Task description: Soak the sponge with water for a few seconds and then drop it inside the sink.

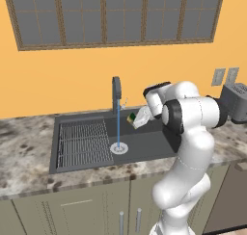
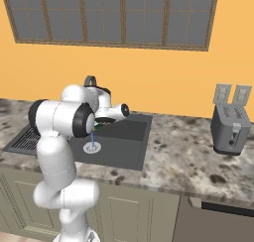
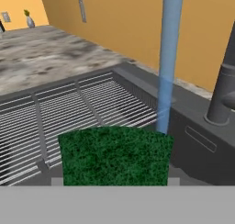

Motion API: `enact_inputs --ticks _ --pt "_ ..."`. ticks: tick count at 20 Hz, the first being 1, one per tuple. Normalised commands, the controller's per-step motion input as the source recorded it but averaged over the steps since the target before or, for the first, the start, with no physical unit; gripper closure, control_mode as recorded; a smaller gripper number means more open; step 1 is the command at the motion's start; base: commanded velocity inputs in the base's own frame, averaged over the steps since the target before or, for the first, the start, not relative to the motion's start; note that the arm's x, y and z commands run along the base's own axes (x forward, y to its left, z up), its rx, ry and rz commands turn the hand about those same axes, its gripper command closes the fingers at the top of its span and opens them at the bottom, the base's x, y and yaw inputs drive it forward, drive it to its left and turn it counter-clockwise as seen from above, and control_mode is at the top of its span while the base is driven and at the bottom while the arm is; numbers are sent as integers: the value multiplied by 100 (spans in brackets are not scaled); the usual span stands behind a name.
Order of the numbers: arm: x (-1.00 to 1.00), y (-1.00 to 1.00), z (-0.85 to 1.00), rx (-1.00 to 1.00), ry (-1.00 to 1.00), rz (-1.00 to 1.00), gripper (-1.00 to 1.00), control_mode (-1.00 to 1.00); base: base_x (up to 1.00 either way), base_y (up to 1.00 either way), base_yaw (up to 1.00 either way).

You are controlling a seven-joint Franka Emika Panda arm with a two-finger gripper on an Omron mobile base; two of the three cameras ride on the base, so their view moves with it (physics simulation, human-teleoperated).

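Observation:
The sponge (image 1: pixel 131 117), green with a yellow edge, hangs over the sink (image 1: pixel 149 145), and my gripper (image 1: pixel 136 118) is shut on it from the right. The water (image 1: pixel 118 128) falls as a thin blue stream from the dark faucet (image 1: pixel 116 92) to the round drain (image 1: pixel 119 148). The sponge sits just right of the stream, close to it. In the hand view the sponge's green face (image 3: pixel 114 156) covers my fingertips, and the water (image 3: pixel 167 62) passes just beyond its upper right corner. From the right base view my arm hides most of the sponge (image 2: pixel 99 126).
A wire rack (image 1: pixel 83 142) covers the sink's left half. A grey toaster (image 2: pixel 229 128) stands on the speckled counter (image 2: pixel 183 156) to the right. The yellow wall and a window rise behind the faucet. Cabinet doors (image 1: pixel 72 212) run below the counter.

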Motion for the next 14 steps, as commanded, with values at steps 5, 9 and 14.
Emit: enact_inputs --ticks 5,9,14 --pt "24 3 0 0 0 5 100 -100 0 0 0" --pt "9 10 -7 0 0 4 100 -100 0 0 0" --pt "12 17 -17 0 0 5 100 -100 0 0 0"
